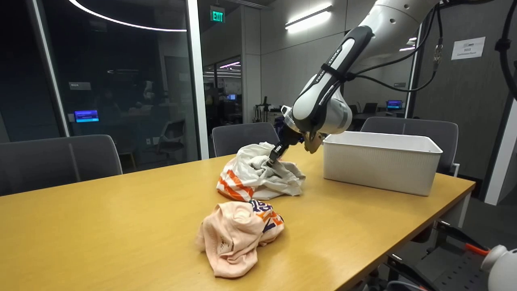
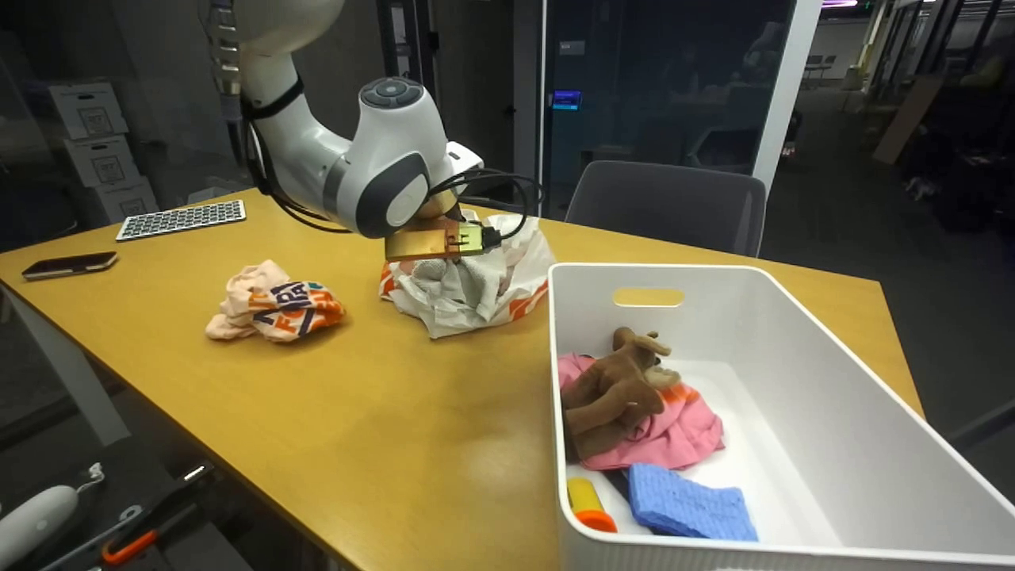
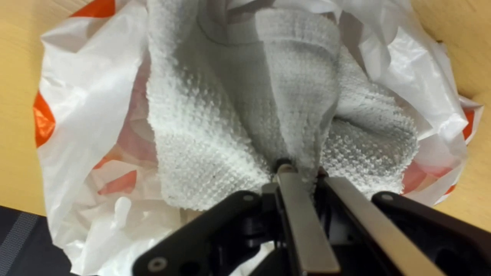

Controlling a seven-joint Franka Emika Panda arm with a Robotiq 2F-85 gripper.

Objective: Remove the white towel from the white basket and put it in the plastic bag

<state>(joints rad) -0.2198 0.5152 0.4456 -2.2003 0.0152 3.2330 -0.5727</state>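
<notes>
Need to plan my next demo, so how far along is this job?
Done: the white nubby cloth towel is out of the white ribbed rectangular basket, lying in the mouth of the white-and-orange plastic bag. In hand: in the wrist view, the jaws appear closed on a towel fold. Remaining: probably opening them and lifting clear, since their tips meet the towel.

Looks like an office. Has a glass wall (image 1: 121, 101), chairs (image 2: 664, 208) at a table (image 1: 141, 230), and a lit exit sign (image 1: 217, 15).
</notes>
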